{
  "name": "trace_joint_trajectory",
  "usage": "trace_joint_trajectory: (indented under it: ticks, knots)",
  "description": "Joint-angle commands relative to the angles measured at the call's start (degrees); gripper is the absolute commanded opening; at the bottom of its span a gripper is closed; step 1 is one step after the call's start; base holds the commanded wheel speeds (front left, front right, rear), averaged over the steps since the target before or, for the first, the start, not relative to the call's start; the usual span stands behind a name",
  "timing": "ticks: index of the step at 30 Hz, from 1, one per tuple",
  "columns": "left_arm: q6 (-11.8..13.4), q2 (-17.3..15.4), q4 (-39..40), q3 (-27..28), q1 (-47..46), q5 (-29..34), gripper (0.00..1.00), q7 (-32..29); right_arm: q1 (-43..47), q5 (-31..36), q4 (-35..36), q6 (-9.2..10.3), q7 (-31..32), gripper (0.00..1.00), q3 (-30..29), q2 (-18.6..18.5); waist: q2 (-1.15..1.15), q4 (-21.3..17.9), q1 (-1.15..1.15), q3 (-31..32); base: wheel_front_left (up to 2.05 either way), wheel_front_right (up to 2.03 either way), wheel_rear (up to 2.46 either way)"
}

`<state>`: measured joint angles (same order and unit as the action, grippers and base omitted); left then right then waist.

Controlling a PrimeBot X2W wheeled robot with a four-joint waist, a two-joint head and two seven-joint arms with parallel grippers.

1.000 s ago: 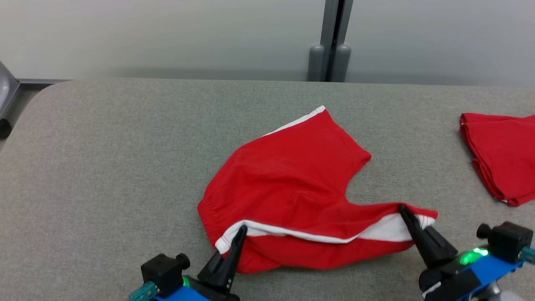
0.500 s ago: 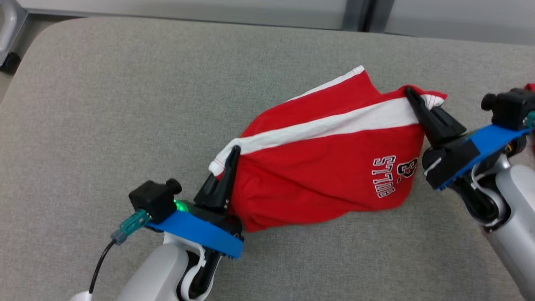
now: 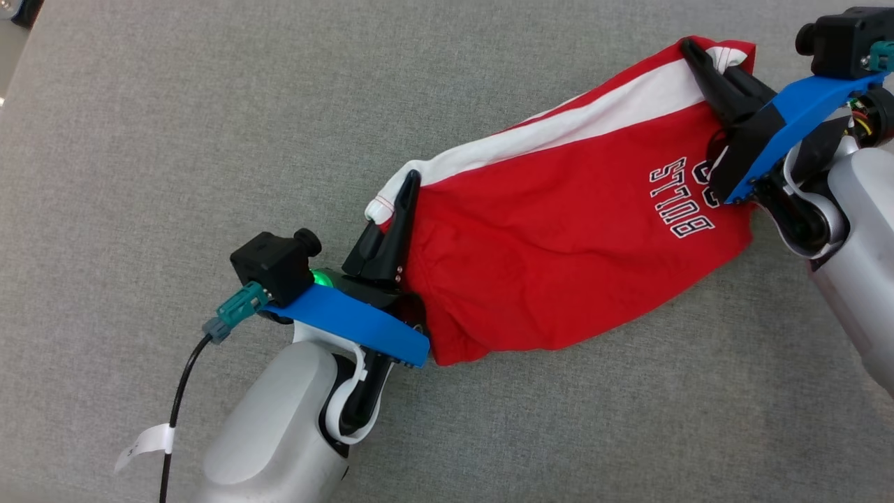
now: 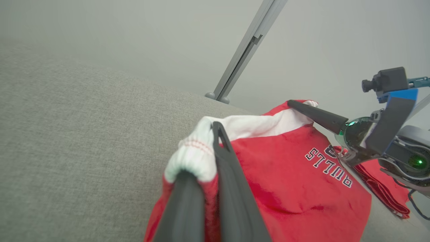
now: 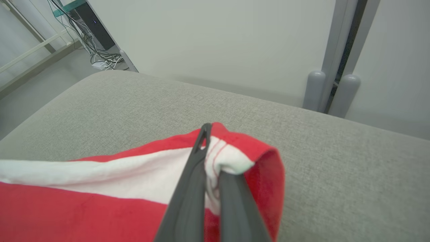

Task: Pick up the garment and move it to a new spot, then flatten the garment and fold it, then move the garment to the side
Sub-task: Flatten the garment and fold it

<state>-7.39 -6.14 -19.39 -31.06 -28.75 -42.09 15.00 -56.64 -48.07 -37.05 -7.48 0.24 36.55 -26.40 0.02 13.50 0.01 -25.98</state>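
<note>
Here, the wide grey fabric-covered tabletop (image 3: 140,140) lies beneath a red cloth garment with a broad white stripe (image 3: 559,265), which is stretched by its striped edge between the two arms (white lettering (image 3: 681,199) faces up). The left end effector (image 3: 407,187) is clamped tight on one white-hemmed corner. The right end effector (image 3: 693,50) is pinched closed on the opposite corner.

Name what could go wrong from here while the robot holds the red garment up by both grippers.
1. The left gripper and right gripper pinch only small hem corners of the red garment between their fingers; one corner might slip free.
2. The cloth is slightly wrinkled between them, so it may land creased.
3. A folded red cloth lies near the right arm and could get dragged.
</note>
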Motion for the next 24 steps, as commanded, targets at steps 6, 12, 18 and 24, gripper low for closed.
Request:
trace_joint_trajectory:
  ticks: [6,12,18,24]
  knots:
    - [-0.1,0.8,-2.0,-0.2,-1.9,0.8,0.0,0.2,-4.2,-1.2,-5.8,-0.04,-1.2,0.36,4.2,1.2,-0.02,0.7,-0.01,-0.9,0.0,0.0,0.0]
    - [-0.1,1.0,-4.1,-0.3,-1.2,1.5,1.0,0.2,-4.5,-2.6,-9.5,-0.04,-3.5,1.0,7.8,1.1,-0.02,0.3,-0.01,0.7,0.0,0.0,0.0]
    - [-0.1,0.0,-4.9,0.0,1.4,2.4,1.0,0.2,-2.1,-4.7,-11.2,-0.04,-5.9,1.0,10.8,-0.6,-0.02,0.1,-0.01,3.6,0.0,0.0,0.0]
    - [-0.1,-1.5,-4.8,0.0,4.4,3.3,1.0,0.2,0.1,-6.7,-11.9,-0.04,-7.4,1.0,12.9,-2.4,-0.02,0.3,-0.01,6.0,0.0,0.0,0.0]
